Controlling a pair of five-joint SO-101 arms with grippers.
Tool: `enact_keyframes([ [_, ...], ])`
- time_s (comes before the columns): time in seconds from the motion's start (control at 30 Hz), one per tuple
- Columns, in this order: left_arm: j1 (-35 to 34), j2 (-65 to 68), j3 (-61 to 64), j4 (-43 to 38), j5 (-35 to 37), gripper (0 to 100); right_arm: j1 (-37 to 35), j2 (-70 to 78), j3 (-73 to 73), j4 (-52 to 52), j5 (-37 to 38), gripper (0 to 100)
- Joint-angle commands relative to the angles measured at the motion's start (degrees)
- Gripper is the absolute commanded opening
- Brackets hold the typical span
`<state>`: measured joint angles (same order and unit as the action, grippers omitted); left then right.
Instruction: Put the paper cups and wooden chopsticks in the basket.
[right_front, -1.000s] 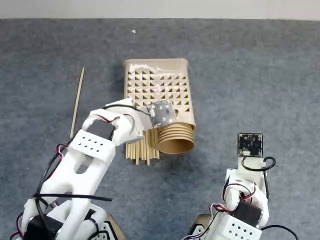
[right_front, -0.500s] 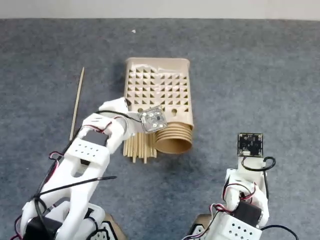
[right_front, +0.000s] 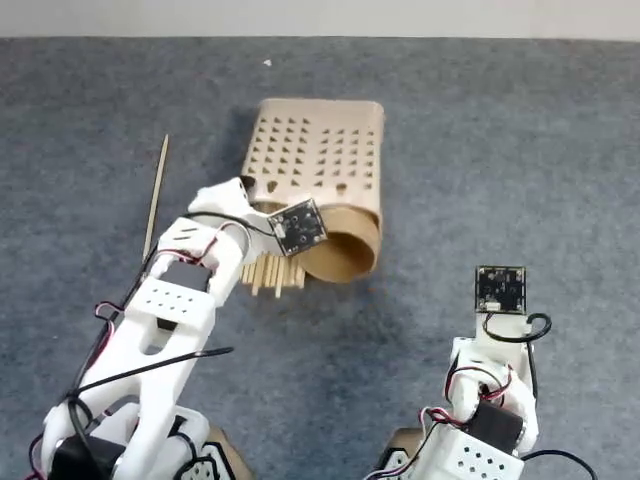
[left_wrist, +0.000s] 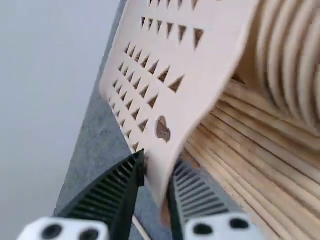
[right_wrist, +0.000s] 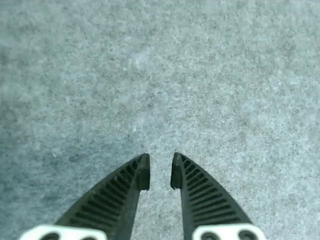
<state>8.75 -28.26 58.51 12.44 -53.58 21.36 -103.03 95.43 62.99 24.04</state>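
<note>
Basket (right_front: 320, 150) is sitting tipped at upper centre of the high frame, with paper cups (right_front: 340, 255) and wooden chopsticks (right_front: 272, 275) poking out of its lower end. I'm clamping its perforated wall with the left pincer (left_wrist: 156, 165). A loose chopstick (right_front: 155, 205) is lying at left on the tabletop (right_front: 500, 150). My right pincer (right_wrist: 159, 170) is hovering at lower right, narrowly parted, holding nothing.

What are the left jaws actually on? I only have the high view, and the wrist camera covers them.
Observer: The left jaws are shut on the basket, one on each side of its perforated wall, at the edge.
Operator: Chopsticks inside?
Observer: The left wrist view shows the wooden chopsticks lying side by side along the basket's inner wall, beside the ribbed paper cups.
Operator: And the right jaws?
Observer: They point at bare grey carpet, with a narrow gap between them and nothing held.
</note>
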Motion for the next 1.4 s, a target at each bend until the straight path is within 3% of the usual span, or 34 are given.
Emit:
enact_keyframes([
  [0.0, 0.04, -1.19, -0.92, -0.26, 1.41, 1, -0.31, -0.22, 7.16, -0.66, 0.53, 8.8],
  [0.13, -0.40, -1.19, -4.70, 0.35, 8.70, 0, -0.31, -0.22, 7.16, -0.66, 0.53, 8.8],
  [0.37, -0.40, 2.95, -18.15, 13.63, 14.59, 0, -0.31, -0.22, 7.16, -0.66, 0.53, 8.8],
  [0.87, -1.36, 22.46, -66.86, 57.67, 19.34, 0, -0.31, -0.22, 7.16, -0.66, 0.53, 8.8],
  [1.2, -2.51, 46.90, -108.18, 86.51, 24.88, 0, -0.31, -0.22, 7.16, -0.66, 0.53, 8.8],
  [1.27, -2.59, 50.68, -115.21, 89.85, 26.46, 0, -0.31, -0.22, 7.16, -0.66, 0.53, 8.8],
  [1.37, -3.47, 53.05, -115.82, 89.76, 29.27, 0, -0.31, -0.22, 7.16, -0.66, 0.53, 8.8],
])
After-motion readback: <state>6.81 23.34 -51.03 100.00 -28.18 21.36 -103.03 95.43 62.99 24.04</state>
